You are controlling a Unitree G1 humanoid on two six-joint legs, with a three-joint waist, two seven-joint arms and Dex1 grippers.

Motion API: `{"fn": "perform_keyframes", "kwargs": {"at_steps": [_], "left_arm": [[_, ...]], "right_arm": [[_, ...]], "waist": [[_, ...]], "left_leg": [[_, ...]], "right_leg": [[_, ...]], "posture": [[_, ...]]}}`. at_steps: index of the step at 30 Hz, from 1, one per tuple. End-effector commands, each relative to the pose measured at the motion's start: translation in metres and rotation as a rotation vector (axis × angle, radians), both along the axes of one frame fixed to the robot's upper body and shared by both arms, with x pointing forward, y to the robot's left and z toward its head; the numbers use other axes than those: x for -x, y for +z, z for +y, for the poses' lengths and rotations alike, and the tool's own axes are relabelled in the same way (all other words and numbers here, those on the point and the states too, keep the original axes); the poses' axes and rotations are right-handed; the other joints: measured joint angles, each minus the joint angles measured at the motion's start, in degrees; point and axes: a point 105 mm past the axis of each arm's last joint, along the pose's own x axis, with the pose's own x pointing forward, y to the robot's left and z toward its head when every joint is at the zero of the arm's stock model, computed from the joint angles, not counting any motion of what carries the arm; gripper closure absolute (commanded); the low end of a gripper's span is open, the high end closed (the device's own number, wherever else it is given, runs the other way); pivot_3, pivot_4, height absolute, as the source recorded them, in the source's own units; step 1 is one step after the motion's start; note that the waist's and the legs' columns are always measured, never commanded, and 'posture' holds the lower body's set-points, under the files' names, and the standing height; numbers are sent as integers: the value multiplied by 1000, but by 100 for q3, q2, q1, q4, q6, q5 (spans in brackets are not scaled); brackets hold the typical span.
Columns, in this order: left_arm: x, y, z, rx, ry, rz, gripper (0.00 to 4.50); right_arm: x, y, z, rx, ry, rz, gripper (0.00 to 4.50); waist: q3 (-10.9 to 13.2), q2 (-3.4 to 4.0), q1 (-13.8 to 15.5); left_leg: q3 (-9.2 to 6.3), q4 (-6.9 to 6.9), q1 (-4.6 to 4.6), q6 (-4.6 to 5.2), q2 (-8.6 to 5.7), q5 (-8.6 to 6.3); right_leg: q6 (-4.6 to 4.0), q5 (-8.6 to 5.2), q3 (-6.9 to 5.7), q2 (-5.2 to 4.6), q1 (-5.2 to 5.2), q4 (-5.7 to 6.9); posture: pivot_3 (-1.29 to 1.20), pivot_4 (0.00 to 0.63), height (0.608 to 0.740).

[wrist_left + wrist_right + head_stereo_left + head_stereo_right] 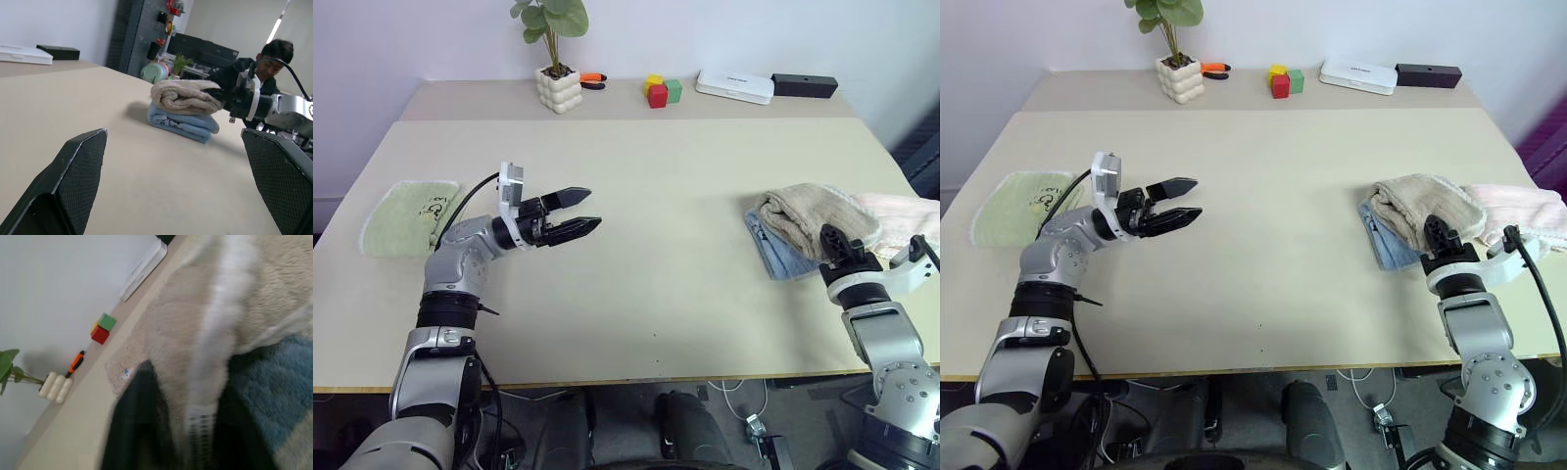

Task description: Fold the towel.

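Lying folded: towel [813,217] against right end effector [835,242] fingertips.

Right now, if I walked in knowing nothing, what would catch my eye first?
Probably the stack of towels near the table's right edge: a tan towel bunched on top of a blue towel, with the right tool pressed up against it. Next, the left tool held open above the bare middle of the table, and a green towel lying flat at the far left.

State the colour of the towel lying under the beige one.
Light blue towel, clearest in the left wrist view, beneath the beige towel.
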Motion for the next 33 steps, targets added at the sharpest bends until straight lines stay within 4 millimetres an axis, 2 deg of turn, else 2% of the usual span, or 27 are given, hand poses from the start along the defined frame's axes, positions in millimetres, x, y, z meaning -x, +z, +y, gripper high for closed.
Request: {"fn": "perform_keyframes", "kwargs": {"at_steps": [1, 3, 4, 8, 13, 16, 21, 23, 25, 29, 33], "left_arm": [[-1, 9, 1, 15, 8, -44, 0], [-1, 9, 0, 18, 8, -45, 0], [-1, 9, 1, 21, 8, -46, 0], [0, 7, 1, 20, 10, -44, 0], [0, 6, 1, 28, 9, -35, 0], [-1, 4, -4, 36, -1, -32, 0], [-3, 5, -6, 40, -1, -42, 0], [-4, 6, -6, 39, 0, -44, 0], [-4, 7, -4, 35, 6, -48, 0], [-3, 8, 1, 28, 25, -57, 0], [1, 9, 12, 19, 73, -70, 0]], "right_arm": [[3, 13, 4, 35, 19, -39, 1403], [4, 12, 4, 62, 22, -17, 379], [5, 11, 5, 101, 34, -3, 51], [14, -1, 6, 190, 35, 63, 51], [20, 4, 1, 208, 8, 47, 51], [28, 2, -10, 356, -35, 96, 51], [30, -3, -27, 472, -151, 181, 51], [25, 8, -32, 523, -212, 173, 51], [17, 20, -26, 575, -206, 127, 51], [7, 29, -26, 697, -239, 144, 51], [-21, 64, 2, 886, -174, 13, 51]], "waist": [[0, 0, 1], [0, 0, 5], [0, 0, 9], [-1, -1, 6], [-1, 0, 4], [-2, 1, 28], [-3, 1, 9], [-3, 1, -11], [-5, 4, -14], [-5, 4, 13], [-6, 7, -18]], "left_leg": [[-1, 0, 0, 0, 0, 0], [-1, 1, 0, 0, 0, 0], [0, 1, 0, 0, 0, 0], [-2, 2, -1, 0, -1, 0], [-3, 6, 1, 0, -1, 0], [-4, 6, 0, 0, -1, 0], [-7, 11, 1, 0, -6, 0], [-8, 12, 3, 0, -6, 0], [-8, 12, 4, 0, -6, 0], [-10, 10, 3, 0, -6, 0], [-7, 17, 1, 0, -7, 0]], "right_leg": [[0, 0, 0, 0, 0, 0], [0, 0, 0, 0, 0, 0], [0, 0, 0, 0, 1, 0], [0, 0, 0, -1, 2, 0], [0, 0, 0, 0, 4, 2], [0, 0, -1, 0, 4, 2], [0, 0, 0, -2, 10, 0], [0, 0, 0, -1, 10, 3], [0, 0, 1, 0, 10, 4], [0, 0, 0, 0, 10, 3], [1, 0, 2, -2, 9, 5]], "posture": [[0, 150, 735], [0, 150, 735], [0, 150, 735], [0, 150, 735], [0, 150, 735], [0, 150, 735], [0, 150, 735], [0, 150, 735], [0, 150, 735], [0, 150, 735], [0, 150, 735]]}}
